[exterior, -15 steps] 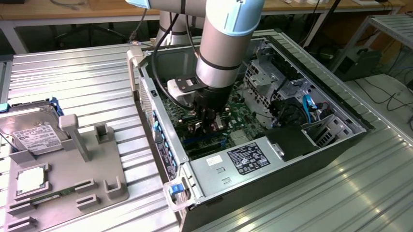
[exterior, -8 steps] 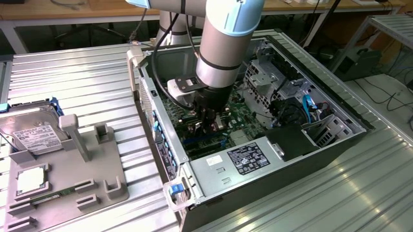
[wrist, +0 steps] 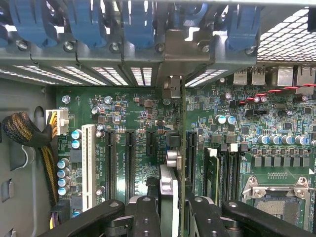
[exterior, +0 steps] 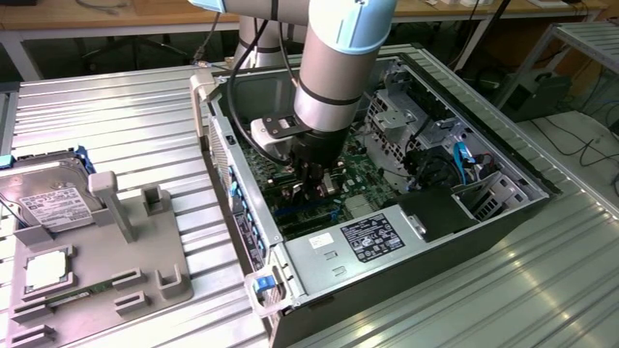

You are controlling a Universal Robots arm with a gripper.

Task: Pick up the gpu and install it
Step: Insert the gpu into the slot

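My gripper (exterior: 314,176) is down inside the open computer case (exterior: 483,217), over the green motherboard (exterior: 363,174). In the wrist view the gripper (wrist: 173,205) is shut on the gpu (wrist: 174,148), one black finger (wrist: 146,212) on each side. I see the card edge-on, standing upright over the black expansion slots (wrist: 131,163). Its silver bracket end (wrist: 173,89) reaches the rear slot openings. I cannot tell whether its lower edge sits in a slot. In the exterior view the arm hides most of the gpu (exterior: 326,190).
Blue latches (wrist: 138,24) line the case's rear wall. A cable bundle (wrist: 24,133) lies by the motherboard's edge, and the CPU socket (wrist: 276,197) is on the other side. Outside the case, a grey fixture (exterior: 106,268) carries a hard drive (exterior: 48,203) and a memory stick (exterior: 72,296).
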